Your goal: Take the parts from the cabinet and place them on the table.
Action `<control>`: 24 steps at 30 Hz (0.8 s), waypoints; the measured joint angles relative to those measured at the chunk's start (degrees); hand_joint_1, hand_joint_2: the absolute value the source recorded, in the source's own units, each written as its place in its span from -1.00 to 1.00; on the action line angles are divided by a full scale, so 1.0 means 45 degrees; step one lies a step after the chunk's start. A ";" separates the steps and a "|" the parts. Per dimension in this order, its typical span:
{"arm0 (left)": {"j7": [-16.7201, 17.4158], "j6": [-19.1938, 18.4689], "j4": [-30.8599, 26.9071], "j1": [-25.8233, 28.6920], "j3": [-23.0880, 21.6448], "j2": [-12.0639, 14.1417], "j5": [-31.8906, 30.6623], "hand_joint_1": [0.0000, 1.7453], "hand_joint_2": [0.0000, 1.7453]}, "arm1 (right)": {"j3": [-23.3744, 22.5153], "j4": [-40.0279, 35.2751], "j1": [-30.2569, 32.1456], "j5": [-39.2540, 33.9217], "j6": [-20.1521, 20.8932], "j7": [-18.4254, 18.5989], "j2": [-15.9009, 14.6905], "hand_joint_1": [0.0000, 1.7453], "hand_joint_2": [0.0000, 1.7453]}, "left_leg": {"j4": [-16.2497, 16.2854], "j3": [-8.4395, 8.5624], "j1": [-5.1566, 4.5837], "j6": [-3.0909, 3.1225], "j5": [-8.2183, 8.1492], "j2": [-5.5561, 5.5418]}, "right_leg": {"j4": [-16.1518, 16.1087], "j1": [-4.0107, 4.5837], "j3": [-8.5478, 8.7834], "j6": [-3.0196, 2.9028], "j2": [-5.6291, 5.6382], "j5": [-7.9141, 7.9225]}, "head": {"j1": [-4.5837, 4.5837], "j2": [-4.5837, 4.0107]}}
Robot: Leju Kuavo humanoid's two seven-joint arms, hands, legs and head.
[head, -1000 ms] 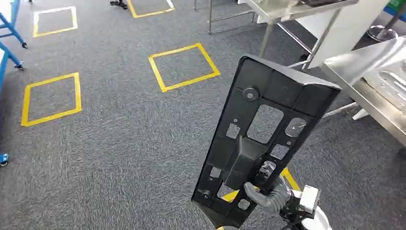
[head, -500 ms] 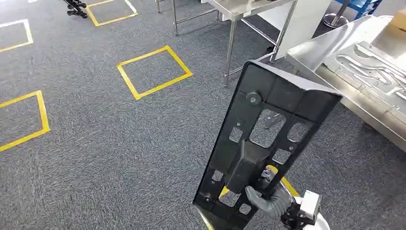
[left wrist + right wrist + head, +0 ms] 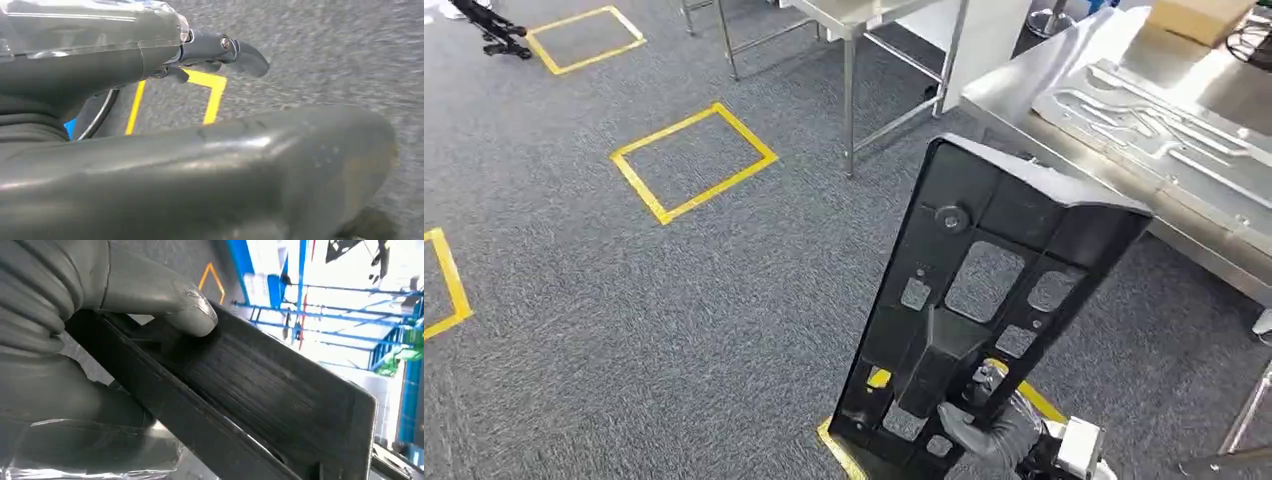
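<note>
A long black plastic part (image 3: pixel 984 300) with several cut-outs stands nearly upright in front of me, over the grey carpet. My right hand (image 3: pixel 989 435) grips it by its lower end. In the right wrist view the grey thumb (image 3: pixel 150 290) presses on the part's ribbed face (image 3: pixel 270 395). A steel table (image 3: pixel 1024 85) stands at the right, just beyond the part's upper end. My left hand (image 3: pixel 220 50) hangs over the carpet with its fingers loosely out and nothing in them.
On the steel table lie a grooved metal plate (image 3: pixel 1164 125) and a cardboard box (image 3: pixel 1199 15). A second steel table (image 3: pixel 849 15) on thin legs stands further back beside a white panel (image 3: pixel 994 40). Yellow tape squares (image 3: pixel 692 160) mark the carpet at the left.
The whole picture has shifted left as the camera turned right. The steel table now looms larger at the right. The part stays in my right hand at much the same tilt.
</note>
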 joint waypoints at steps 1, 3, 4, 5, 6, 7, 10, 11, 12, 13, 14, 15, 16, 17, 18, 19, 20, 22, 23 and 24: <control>0.0024 0.0005 0.0000 -0.0096 -0.0019 -0.0029 0.0044 -1.00 -1.00 | 0.0000 -0.0106 0.0002 0.0014 0.0000 0.0053 0.0000 1.00 1.00 | 0.0039 0.0035 -0.0029 -0.0114 -0.0071 0.0025 | -0.0144 -0.0117 0.0075 -0.0110 0.0158 0.0083 | -0.0005 0.0000; 0.0034 0.0000 0.0000 -0.0134 -0.0014 -0.0063 0.0185 -1.00 -1.00 | 0.0000 -0.0252 -0.0049 0.0029 0.0010 0.0175 0.0000 1.00 1.00 | 0.0887 -0.0278 0.0070 -0.0258 -0.0679 -0.0876 | -0.0178 -0.0167 0.0092 -0.0216 0.0337 0.0140 | -0.0005 0.0000; 0.0010 -0.0005 0.0000 -0.0102 -0.0014 -0.0097 0.0287 -1.00 -1.00 | -0.0005 -0.0257 -0.0088 0.0029 0.0010 0.0262 0.0000 1.00 1.00 | 0.1927 -0.0736 0.0096 -0.0290 -0.1245 -0.1063 | -0.0173 -0.0164 0.0089 -0.0248 0.0465 0.0156 | 0.0000 0.0000; -0.0073 0.0010 0.0000 -0.0047 -0.0005 -0.0146 0.0365 -1.00 -1.00 | -0.0019 -0.0257 -0.0078 0.0029 0.0010 0.0345 0.0000 1.00 1.00 | 0.3009 -0.1238 0.0100 -0.0329 -0.1715 -0.1147 | -0.0164 -0.0152 0.0078 -0.0254 0.0610 0.0158 | -0.0005 0.0000; -0.0146 0.0034 0.0000 0.0041 0.0005 -0.0175 0.0427 -1.00 -1.00 | -0.0049 -0.0238 -0.0062 0.0048 0.0000 0.0398 -0.0005 1.00 1.00 | 0.3962 -0.1705 0.0108 -0.0357 -0.1993 -0.1159 | -0.0141 -0.0140 0.0063 -0.0256 0.0791 0.0156 | -0.0005 0.0000; -0.0136 0.0029 0.0000 0.0163 0.0010 -0.0219 0.0452 -1.00 -1.00 | -0.0063 -0.0233 -0.0039 0.0117 -0.0068 0.0398 -0.0005 1.00 1.00 | 0.4237 -0.1877 0.0117 -0.0362 -0.1903 -0.1160 | -0.0115 -0.0140 0.0061 -0.0261 0.0972 0.0151 | -0.0005 0.0000; 0.0458 -0.0205 0.0005 0.0362 0.0020 -0.0325 0.0559 -1.00 -1.00 | -0.0078 -0.0247 0.0059 0.0481 -0.0394 0.0276 -0.0005 1.00 1.00 | 0.1810 -0.0882 0.0170 -0.0310 -0.0325 -0.1316 | -0.0017 -0.0154 0.0082 -0.0190 0.1496 0.0098 | -0.0005 0.0000; 0.0846 -0.0399 0.0005 0.0380 0.0039 -0.0345 0.0593 -1.00 -1.00 | -0.0102 -0.0320 0.0130 0.0578 -0.0593 0.0296 -0.0005 1.00 1.00 | 0.0715 -0.0419 0.0208 -0.0272 0.0149 -0.1729 | 0.0027 -0.0160 0.0069 -0.0141 0.1616 0.0066 | 0.0000 0.0000; 0.1304 -0.0630 0.0010 0.0424 0.0092 -0.0359 0.0626 -1.00 -1.00 | -0.0164 -0.0460 0.0261 0.0645 -0.0790 0.0345 -0.0005 1.00 1.00 | 0.0365 -0.0258 0.0248 -0.0204 -0.0087 -0.2452 | 0.0089 -0.0112 -0.0014 -0.0058 0.1710 0.0031 | 0.0000 0.0000; 0.1760 -0.0834 0.0010 0.0454 0.0131 -0.0384 0.0641 -1.00 -1.00 | -0.0252 -0.0664 0.0401 0.0770 -0.0964 0.0476 -0.0005 1.00 1.00 | 0.0347 -0.0263 0.0245 -0.0121 -0.0019 -0.2277 | 0.0112 -0.0150 -0.0099 0.0017 0.1846 0.0056 | -0.0005 0.0000; 0.2158 -0.1016 0.0010 0.0472 0.0165 -0.0412 0.0631 -1.00 -1.00 | -0.0334 -0.0853 0.0549 0.1156 -0.1308 0.0581 0.0000 1.00 1.00 | 0.0344 -0.0273 0.0200 -0.0061 -0.0036 -0.2179 | 0.0098 -0.0167 -0.0136 0.0101 0.1931 0.0074 | 0.0000 0.0000; 0.2464 -0.1210 0.0010 0.0505 0.0199 -0.0417 0.0543 -1.00 -1.00 | -0.0403 -0.1015 0.0751 0.1883 -0.1868 0.0737 0.0039 1.00 1.00 | 0.0344 -0.0253 0.0144 0.0026 -0.0029 -0.2070 | 0.0057 -0.0234 -0.0135 0.0193 0.2054 0.0109 | 0.0000 0.0000; 0.2816 -0.1407 0.0010 0.0563 0.0219 -0.0437 0.0486 -1.00 -1.00 | -0.0519 -0.1290 0.1015 0.3363 -0.3013 0.0993 0.0058 1.00 1.00 | 0.0223 -0.0208 0.0181 0.0141 0.0031 -0.1946 | 0.0025 -0.0208 -0.0142 0.0300 0.2169 0.0117 | 0.0000 0.0000; 0.2988 -0.1550 0.0010 0.0615 0.0224 -0.0461 0.0398 -1.00 -1.00 | -0.0715 -0.1535 0.1316 0.5082 -0.4123 0.1239 0.0136 1.00 1.00 | 0.0094 -0.0156 0.0225 0.0262 0.0116 -0.1717 | 0.0174 -0.0253 -0.0139 0.0297 0.1892 -0.0003 | -0.0005 0.0000; 0.3070 -0.1623 0.0010 0.0632 0.0228 -0.0485 0.0379 -1.00 -1.00 | -0.0945 -0.1751 0.1497 0.6344 -0.4897 0.1373 0.0204 1.00 1.00 | 0.0028 -0.0148 0.0218 0.0349 0.0134 -0.1629 | 0.0648 -0.0170 -0.0393 0.0306 0.1204 -0.0384 | 0.0005 0.0000; 0.3079 -0.1622 0.0010 0.0669 0.0243 -0.0515 0.0384 -1.00 -1.00 | -0.1123 -0.1880 0.1542 0.7036 -0.5257 0.1462 0.0209 1.00 1.00 | 0.0029 -0.0163 0.0192 0.0386 0.0132 -0.1456 | 0.1499 -0.0171 -0.0821 0.0340 0.0873 -0.0890 | 0.0000 0.0000; 0.3040 -0.1632 0.0010 0.0709 0.0282 -0.0558 0.0418 -1.00 -1.00 | -0.1283 -0.2021 0.1577 0.7232 -0.5436 0.1564 0.0209 1.00 1.00 | 0.0031 -0.0164 0.0158 0.0406 0.0119 -0.1270 | 0.2573 -0.0188 -0.1344 0.0372 0.0697 -0.1392 | 0.0000 0.0000; 0.2789 -0.1536 0.0010 0.0745 0.0326 -0.0626 0.0494 -1.00 -1.00 | -0.1539 -0.2195 0.1767 0.7246 -0.5517 0.1641 0.0214 1.00 1.00 | 0.0036 -0.0169 0.0118 0.0427 0.0083 -0.0892 | 0.3990 -0.0235 -0.2050 0.0432 0.0598 -0.1764 | 0.0000 0.0000; 0.2701 -0.1496 0.0010 0.0743 0.0335 -0.0684 0.0534 -1.00 -1.00 | -0.1689 -0.2219 0.1800 0.7261 -0.5522 0.1694 0.0248 1.00 1.00 | 0.0036 -0.0160 0.0110 0.0416 0.0064 -0.0719 | 0.3797 -0.0253 -0.1961 0.0447 0.0565 -0.1495 | 0.0000 0.0000; 0.2628 -0.1458 0.0010 0.0713 0.0335 -0.0733 0.0553 -1.00 -1.00 | -0.1835 -0.2239 0.1790 0.7290 -0.5523 0.1724 0.0277 1.00 1.00 | 0.0037 -0.0143 0.0107 0.0396 0.0046 -0.0558 | 0.3013 -0.0256 -0.1565 0.0440 0.0509 -0.1002 | 0.0000 0.0000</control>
